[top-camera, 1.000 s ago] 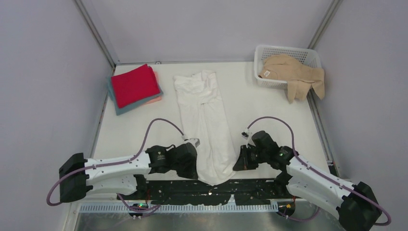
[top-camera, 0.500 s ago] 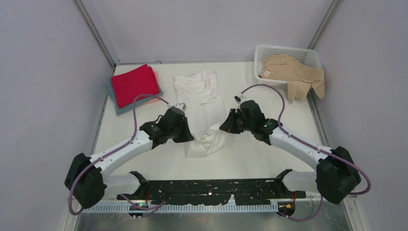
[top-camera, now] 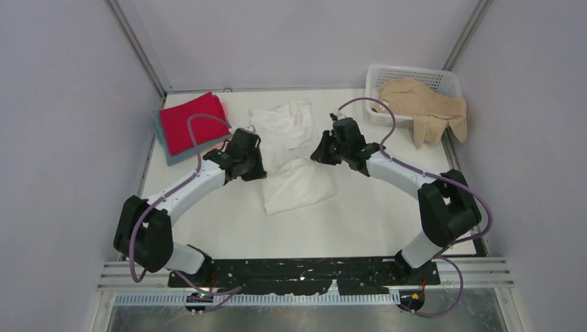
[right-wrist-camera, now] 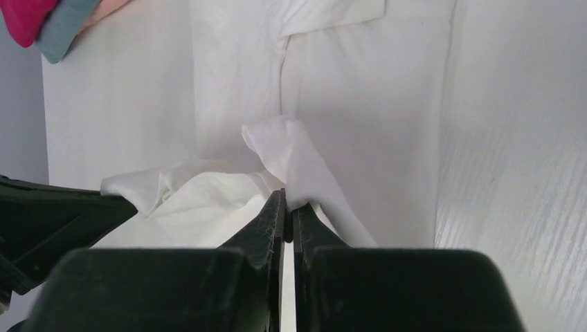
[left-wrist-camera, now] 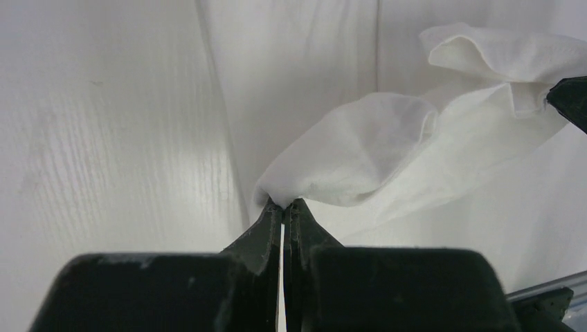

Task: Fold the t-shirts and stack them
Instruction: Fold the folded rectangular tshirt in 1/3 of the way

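The white t-shirt (top-camera: 294, 187) lies mid-table, its near half lifted and doubled back over its far half (top-camera: 280, 124). My left gripper (top-camera: 259, 160) is shut on the shirt's left hem corner, and the left wrist view shows white cloth (left-wrist-camera: 360, 149) pinched at the tips (left-wrist-camera: 285, 205). My right gripper (top-camera: 320, 153) is shut on the right hem corner (right-wrist-camera: 297, 159), its tips (right-wrist-camera: 289, 198) closed on the cloth. A folded stack sits far left: red (top-camera: 192, 121) on top, teal (top-camera: 174, 153) and pink (top-camera: 223, 143) edges below. A tan t-shirt (top-camera: 422, 104) drapes over the basket.
The white lattice basket (top-camera: 387, 75) stands at the back right corner, with the tan shirt hanging over its front rim. Grey walls close in both sides. The folded stack's red (right-wrist-camera: 24, 17) and teal (right-wrist-camera: 64, 31) edges show in the right wrist view.
Both grippers have carried the white shirt's near hem from the table's front edge toward the back, doubling the shirt over itself. Both arms are now bent at the elbows.
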`<state>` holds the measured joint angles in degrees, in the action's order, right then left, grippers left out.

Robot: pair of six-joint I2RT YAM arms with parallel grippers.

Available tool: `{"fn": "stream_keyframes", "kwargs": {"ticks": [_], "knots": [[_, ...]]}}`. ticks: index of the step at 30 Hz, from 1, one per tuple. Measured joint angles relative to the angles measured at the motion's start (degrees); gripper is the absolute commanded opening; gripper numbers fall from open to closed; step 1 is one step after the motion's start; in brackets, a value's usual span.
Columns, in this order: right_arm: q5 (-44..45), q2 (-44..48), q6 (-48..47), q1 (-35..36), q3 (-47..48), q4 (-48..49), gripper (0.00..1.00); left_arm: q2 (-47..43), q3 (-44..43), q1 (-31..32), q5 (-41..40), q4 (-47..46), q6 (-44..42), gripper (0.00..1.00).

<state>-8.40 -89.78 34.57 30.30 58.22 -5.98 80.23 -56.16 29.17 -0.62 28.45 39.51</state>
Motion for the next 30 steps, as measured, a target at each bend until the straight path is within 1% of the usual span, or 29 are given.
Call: {"fn": "stream_keyframes", "kwargs": {"ticks": [8,17,21,22,23,24,25,26,27,28,29,30], "knots": [[0.4,-8.9,-1.4,-1.5,7.2,0.2,0.06,9.0,-7.2,-2.4,-3.5,2.1,-1.5,0.0],[0.6,-13.5,-1.9,-3.0,9.9,0.4,0.06,15.4,-11.3,-4.2,-3.9,3.7,-2.6,0.0],[0.7,-14.9,-1.9,-3.7,10.1,0.4,0.09,17.7,-13.2,-4.4,-3.9,3.9,-3.0,0.0],[0.7,-15.5,-1.9,-3.8,10.4,0.4,0.1,18.2,-13.6,-4.5,-3.9,4.0,-3.0,0.02],[0.7,-16.1,-1.9,-3.9,10.8,0.4,0.12,18.7,-14.1,-4.5,-3.9,4.1,-3.0,0.1],[0.7,-16.7,-1.9,-4.0,11.2,0.5,0.16,19.1,-14.3,-4.6,-3.9,4.0,-3.0,0.2],[0.6,-17.3,-1.9,-4.2,11.6,0.6,0.21,19.6,-14.6,-4.6,-3.9,4.2,-3.0,0.32],[0.6,-18.0,-1.9,-4.2,11.9,0.8,0.36,20.1,-15.0,-4.7,-3.9,4.4,-3.0,0.42],[0.5,-18.5,-1.9,-4.3,12.2,0.9,0.54,20.5,-15.1,-4.9,-4.0,4.6,-3.0,0.52],[0.3,-19.0,-1.8,-4.4,12.5,0.8,0.61,20.7,-15.3,-5.0,-4.1,4.9,-2.9,0.63],[0.3,-19.3,-1.8,-4.5,12.7,0.9,0.72,20.8,-15.4,-5.1,-4.2,5.2,-2.9,0.72],[0.2,-19.4,-1.7,-4.6,12.7,1.1,0.76,20.9,-15.5,-5.3,-4.4,5.6,-2.9,0.8]]}}
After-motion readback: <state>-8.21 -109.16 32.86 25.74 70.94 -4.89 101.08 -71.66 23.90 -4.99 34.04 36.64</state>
